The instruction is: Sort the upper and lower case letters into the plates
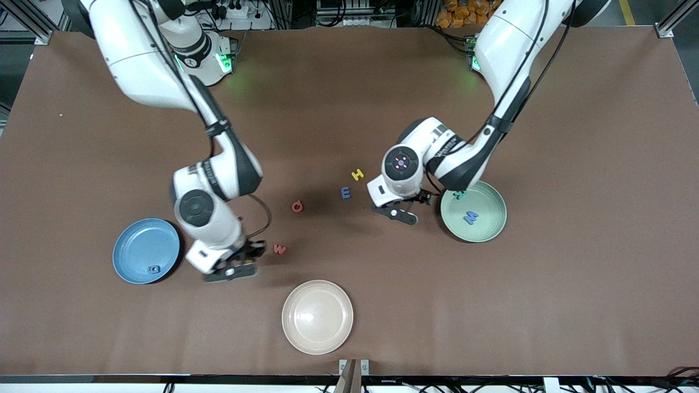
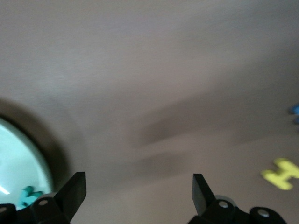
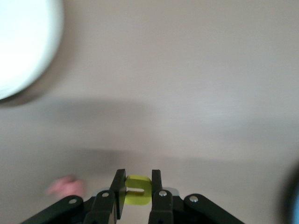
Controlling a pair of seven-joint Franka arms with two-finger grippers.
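Nearest the camera sits a beige plate (image 1: pixel 317 316). Over bare table beside the blue plate (image 1: pixel 145 251), the right gripper (image 3: pixel 138 193) pinches a yellow letter (image 3: pixel 137 190). Beside the green plate (image 1: pixel 474 212), the left gripper (image 2: pixel 138 192) hangs with fingers wide.

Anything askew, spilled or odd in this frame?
Nothing stands out. Four letters lie loose on the table, unsorted; the right pincer holds a yellow letter; the cream plate sits unused.

Robotics lab bench. 2 white arms bolted along brown-covered table (image 1: pixel 349 82); aluminium framing (image 1: pixel 33 24) at its corners, power strip (image 1: pixel 235 10) and cable bundles (image 1: pixel 453 38) just above its top edge.
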